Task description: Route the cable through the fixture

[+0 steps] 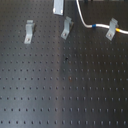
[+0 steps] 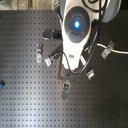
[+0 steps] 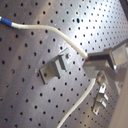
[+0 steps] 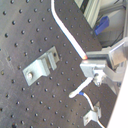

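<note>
Pinching the cable (image 4: 75, 44), the gripper (image 4: 89, 64) closes.

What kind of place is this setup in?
Probably a robotics lab bench: a black perforated breadboard table with small metal clip fixtures bolted on, a white cable, and the robot arm above.

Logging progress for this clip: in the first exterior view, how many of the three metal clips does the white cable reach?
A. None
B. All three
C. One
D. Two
C: the cable meets only the clip on the first exterior view's right; the other two clips stand bare.
</note>
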